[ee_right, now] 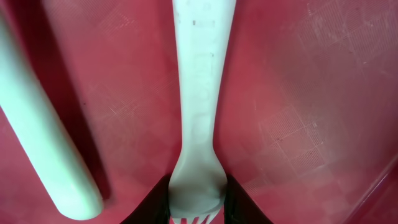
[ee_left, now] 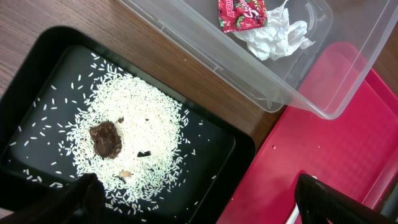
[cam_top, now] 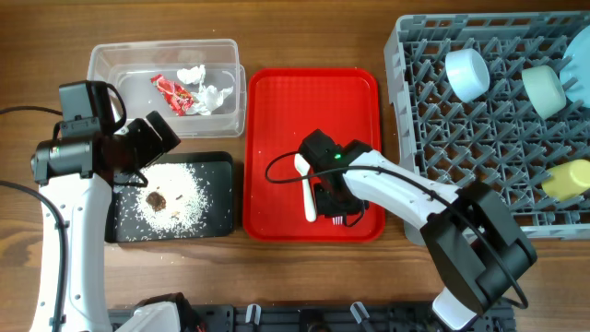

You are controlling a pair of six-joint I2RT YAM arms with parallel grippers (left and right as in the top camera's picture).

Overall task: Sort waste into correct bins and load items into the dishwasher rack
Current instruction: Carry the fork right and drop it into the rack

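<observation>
The clear tub (cam_top: pixel 111 65) holds a red wrapper (cam_top: pixel 171 93) and white tissue (cam_top: pixel 207 89); both also show in the left wrist view, wrapper (ee_left: pixel 241 14) and tissue (ee_left: pixel 273 38). The black tray (cam_top: pixel 221 198) holds rice crumbs (cam_top: pixel 180 198) and a brown bit (cam_top: pixel 155 198). My left gripper (ee_left: pixel 208 205) is open and empty above the black tray. On the red tray (cam_top: pixel 313 88) lie a white spoon (cam_top: pixel 306 189) and a fork (ee_right: pixel 199 93). My right gripper (ee_right: pixel 196 208) is shut on the fork's head. The spoon handle (ee_right: pixel 43 155) lies to its left.
The grey rack (cam_top: pixel 424 129) at the right holds a pale blue bowl (cam_top: pixel 467 74), a paler bowl (cam_top: pixel 544 90), a plate (cam_top: pixel 581 51) at the edge and a yellow cup (cam_top: pixel 570 180). The rack stands close to the red tray's right side.
</observation>
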